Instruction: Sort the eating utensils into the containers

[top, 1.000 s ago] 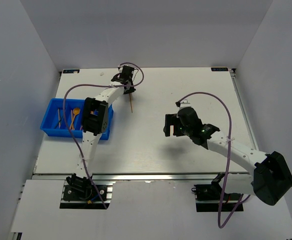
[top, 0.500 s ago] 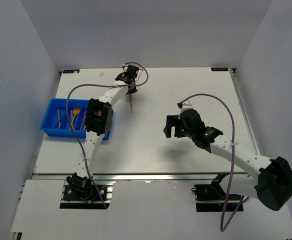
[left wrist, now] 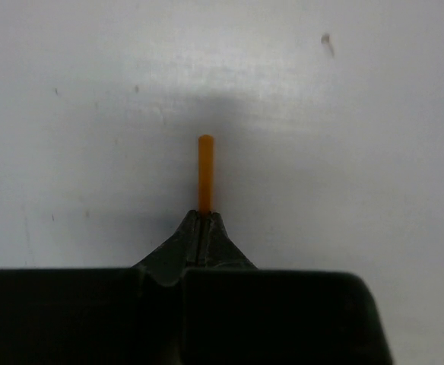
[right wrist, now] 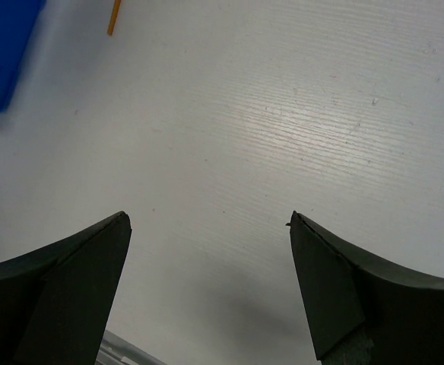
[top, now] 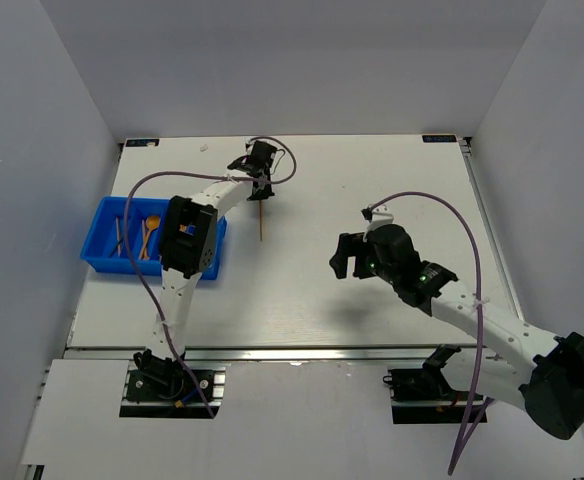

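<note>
1. White tabletop [top: 302, 290] boxed by grey walls [top: 32, 150], both arm bases [top: 162, 375] bolted along the near edge.
2. Nearest the bases, right gripper [top: 344, 258] hanging over the middle-right of the tabletop, jaws spread wide, holding nothing; well apart from everything, so little risk unless swung across the other arm's path.
3. Further back at the left edge, blue bin [top: 100, 240] with an orange spoon [top: 151, 225] and a thin brownish piece [top: 120, 236] lying in its compartments.
4. Farthest off, left gripper [top: 261, 186] pinched tight on one end of an orange stick [top: 262, 222], free length reaching toward the near side, well apart from the bin.
5. Could pivot or slip out: thin smooth plastic held by its tip, long free end working as a lever during the carry.
6. Could catch the bin wall on arrival if carried low or crosswise, and get knocked loose.
7. Could bridge a divider or land with the wrong kind if released while tilted.
8. Cannot tell whether already lifted clear of the tabletop; if dragged, likely to twist in the grip.
</note>
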Tool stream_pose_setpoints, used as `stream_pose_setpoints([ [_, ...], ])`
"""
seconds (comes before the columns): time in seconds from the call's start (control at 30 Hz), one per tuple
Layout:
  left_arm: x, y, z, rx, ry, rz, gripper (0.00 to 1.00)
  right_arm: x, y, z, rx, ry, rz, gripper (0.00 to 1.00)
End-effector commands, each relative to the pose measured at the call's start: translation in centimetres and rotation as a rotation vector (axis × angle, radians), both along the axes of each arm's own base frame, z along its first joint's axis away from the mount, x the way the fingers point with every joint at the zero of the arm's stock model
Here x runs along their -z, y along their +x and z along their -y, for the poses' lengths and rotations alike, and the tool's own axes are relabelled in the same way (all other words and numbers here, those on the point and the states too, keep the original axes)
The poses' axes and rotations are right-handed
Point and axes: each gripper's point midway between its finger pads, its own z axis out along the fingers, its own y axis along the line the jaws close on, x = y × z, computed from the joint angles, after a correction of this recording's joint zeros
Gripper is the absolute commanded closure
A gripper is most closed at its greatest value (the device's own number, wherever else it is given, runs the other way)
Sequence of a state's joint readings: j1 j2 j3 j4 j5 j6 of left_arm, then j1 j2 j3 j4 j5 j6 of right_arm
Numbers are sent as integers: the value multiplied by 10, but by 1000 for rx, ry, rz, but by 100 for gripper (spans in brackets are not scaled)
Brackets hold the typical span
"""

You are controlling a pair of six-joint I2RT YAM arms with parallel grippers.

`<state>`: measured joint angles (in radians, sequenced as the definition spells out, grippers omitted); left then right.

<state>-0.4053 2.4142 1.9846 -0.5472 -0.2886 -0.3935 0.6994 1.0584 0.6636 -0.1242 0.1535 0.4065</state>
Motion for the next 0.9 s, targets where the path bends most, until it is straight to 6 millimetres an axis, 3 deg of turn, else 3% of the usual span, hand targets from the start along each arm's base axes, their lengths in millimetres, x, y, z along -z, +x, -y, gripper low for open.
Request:
stream_pose_setpoints([
  [0.0,7,-54,12,67,-32,-120,100,-19,4,1,-6,22,61,11],
  [0.03,-15,-50,16,72,-48,-70,100,-21,4,1,-6,22,67,11],
  [0.07,-56,-46,20,78,-78,17,100,-21,4,2,-4,23,66,11],
  [0.13,-88,-46,23,71,-92,94,100,-23,3,2,-7,27,67,11],
  [0.17,-114,-47,24,74,-113,141,100,-23,3,2,-7,29,67,11],
  [0.3,-149,-61,28,97,-159,189,100,-26,2,2,-6,35,71,11],
  [0.37,-150,-71,21,87,-145,188,100,-28,2,2,-6,35,73,11],
  [0.4,-164,-74,11,55,-124,225,100,-29,2,3,-6,34,75,11],
  [0.47,-169,-79,-14,-11,-56,247,100,-31,2,3,-9,30,78,11],
  [0.5,-188,-77,-39,-66,-35,291,100,-33,2,3,-10,28,81,11],
  [0.57,-198,-78,-70,-118,-37,305,100,-35,2,5,-15,20,86,11],
  [0.6,-214,-78,-103,-170,-14,332,100,-35,2,6,-14,15,88,11],
  [0.67,-228,-82,-145,-250,35,349,100,-36,0,7,-17,8,87,11],
  [0.7,-230,-86,-185,-319,76,333,100,-37,0,7,-22,7,91,11],
  [0.73,-240,-92,-206,-358,91,353,100,-37,-1,6,-28,7,92,11],
  [0.77,-243,-96,-226,-389,107,356,100,-38,-1,6,-32,10,91,11],
  [0.8,-236,-103,-259,-431,158,346,100,-37,-2,4,-44,8,89,11],
  [0.87,-239,-119,-301,-514,221,354,100,-37,-2,3,-55,12,88,11],
])
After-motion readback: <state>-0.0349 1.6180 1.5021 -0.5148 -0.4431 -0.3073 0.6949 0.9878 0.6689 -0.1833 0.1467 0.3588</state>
